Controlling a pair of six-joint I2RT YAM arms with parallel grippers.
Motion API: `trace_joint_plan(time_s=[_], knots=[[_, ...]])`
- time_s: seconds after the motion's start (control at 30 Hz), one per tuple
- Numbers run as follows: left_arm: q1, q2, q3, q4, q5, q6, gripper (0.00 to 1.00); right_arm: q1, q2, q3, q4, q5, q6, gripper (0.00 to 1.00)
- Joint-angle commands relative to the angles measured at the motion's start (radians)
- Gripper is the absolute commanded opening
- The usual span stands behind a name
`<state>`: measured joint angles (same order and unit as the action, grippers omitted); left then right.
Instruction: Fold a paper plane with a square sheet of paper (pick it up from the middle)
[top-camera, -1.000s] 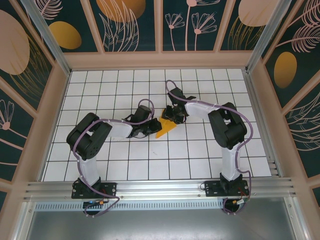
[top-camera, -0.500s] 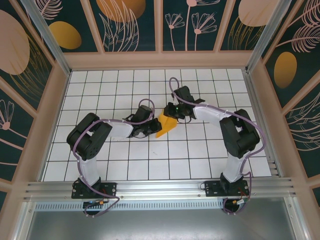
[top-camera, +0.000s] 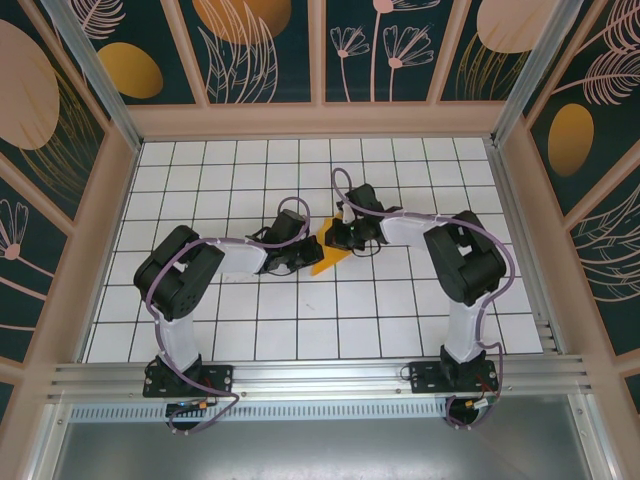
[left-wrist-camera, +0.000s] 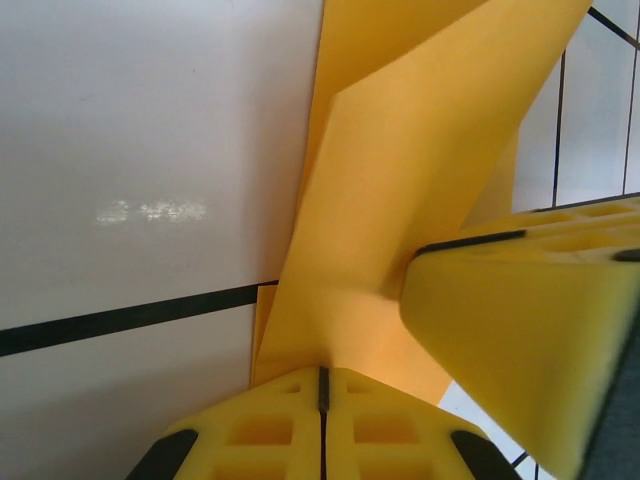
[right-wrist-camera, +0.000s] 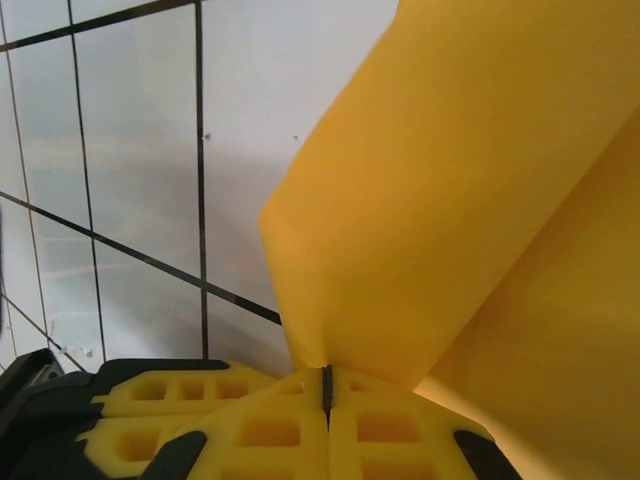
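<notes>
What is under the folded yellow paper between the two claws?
White tabletop with black grid lines shows around the paper. The left claw and right claw are both shut on it. The tiles directly beneath the paper are covered.

The paper (left-wrist-camera: 400, 200) is thin, smooth and matt, with sharp creases. The left claw (left-wrist-camera: 322, 395) and right claw (right-wrist-camera: 326, 395) are moulded yellow plastic, matt, with square cells. Left of the left claw, the white desk (left-wrist-camera: 150, 120) is glossy and shows glare.

A folded orange-yellow paper sheet (top-camera: 327, 258) lies on the tiled desk (top-camera: 250, 330). The left claw (top-camera: 298, 260) sits at its left, the right claw (top-camera: 341, 238) behind-right.
</notes>
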<state>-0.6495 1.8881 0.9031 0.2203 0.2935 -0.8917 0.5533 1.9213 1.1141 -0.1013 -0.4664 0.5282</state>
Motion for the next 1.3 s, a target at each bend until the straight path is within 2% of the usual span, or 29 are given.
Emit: trace_joint_plan(time_s=[0.0, 0.1, 0.6, 1.27], knots=[[0.001, 0.054, -0.007, -0.110, -0.073, 0.020, 0.07, 0.000, 0.033, -0.012, 0.014, -0.012, -0.028, 0.03], [0.001, 0.054, -0.007, -0.118, -0.076, 0.024, 0.07, -0.001, 0.048, -0.017, 0.015, -0.002, -0.031, 0.03], [0.000, 0.052, -0.033, -0.136, -0.059, 0.042, 0.06, -0.123, 0.100, 0.051, 0.003, -0.005, -0.085, 0.03], [-0.001, 0.044, -0.036, -0.133, -0.054, 0.051, 0.07, -0.245, 0.194, 0.223, -0.056, 0.114, -0.065, 0.04]])
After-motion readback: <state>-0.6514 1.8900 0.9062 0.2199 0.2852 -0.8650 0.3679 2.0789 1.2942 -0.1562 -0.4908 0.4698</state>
